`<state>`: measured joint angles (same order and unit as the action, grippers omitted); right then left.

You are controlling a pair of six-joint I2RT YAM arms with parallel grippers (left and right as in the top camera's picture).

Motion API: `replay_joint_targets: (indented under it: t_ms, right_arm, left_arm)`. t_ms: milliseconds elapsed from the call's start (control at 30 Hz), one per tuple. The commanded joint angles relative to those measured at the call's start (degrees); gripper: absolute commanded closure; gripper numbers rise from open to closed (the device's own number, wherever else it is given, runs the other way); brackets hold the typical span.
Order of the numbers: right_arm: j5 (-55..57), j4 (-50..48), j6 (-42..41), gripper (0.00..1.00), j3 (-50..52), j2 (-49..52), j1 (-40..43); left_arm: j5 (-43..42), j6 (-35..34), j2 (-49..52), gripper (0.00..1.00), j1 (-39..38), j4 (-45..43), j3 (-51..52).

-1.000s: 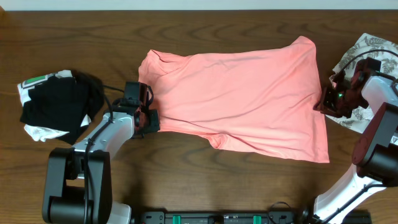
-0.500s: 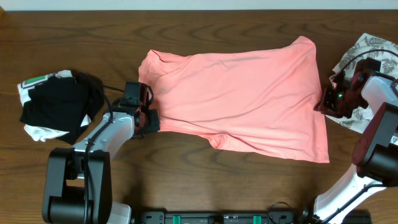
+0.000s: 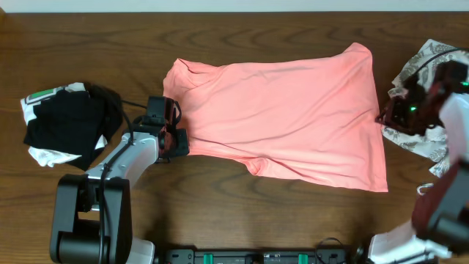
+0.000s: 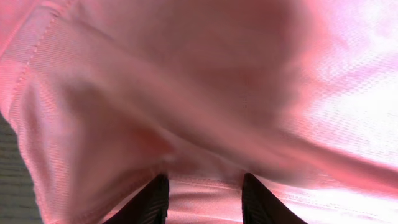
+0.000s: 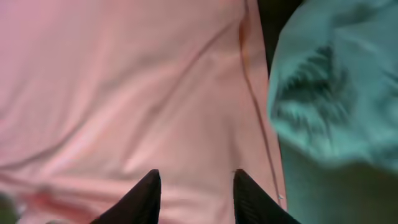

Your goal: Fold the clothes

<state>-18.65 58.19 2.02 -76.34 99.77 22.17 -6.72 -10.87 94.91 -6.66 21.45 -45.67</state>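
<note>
Lying spread flat, the pink shirt (image 3: pixel 286 114) shows light wrinkles.

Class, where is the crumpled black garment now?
Overhead view: the crumpled black garment lies on a white cloth at the table's left side, left of the pink shirt.

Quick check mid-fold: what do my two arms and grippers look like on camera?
Both arms have white links with black joints: left arm, right arm, the latter blurred. A black cable loops beside the left one; a green light glows near the right wrist. The left gripper and right gripper have black, tapered fingers.
</note>
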Motion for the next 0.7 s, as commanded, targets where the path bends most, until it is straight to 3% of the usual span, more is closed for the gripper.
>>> replay_joint_targets:
  t_ms: [0,200,467,667]
  right_arm:
    - [3.1,5.3,0.0,0.61,-1.2,-6.6,-0.5]
    - [8.2,11.3,-3.9,0.60,3.1,-8.0,-0.5]
    - [8.9,1.7,-10.2,0.60,18.9,-8.0,0.2]
    - [16.6,-3.8,-16.7,0.59,25.2,-8.0,1.5]
  left_arm:
    - [1.8,-0.8,5.4,0.60,0.5,2.5,5.2]
    - [1.8,-0.8,5.4,0.60,0.5,2.7,5.2]
    - [1.8,-0.7,5.4,0.60,0.5,2.7,5.2]
    - [1.8,-0.7,5.4,0.60,0.5,2.7,5.2]
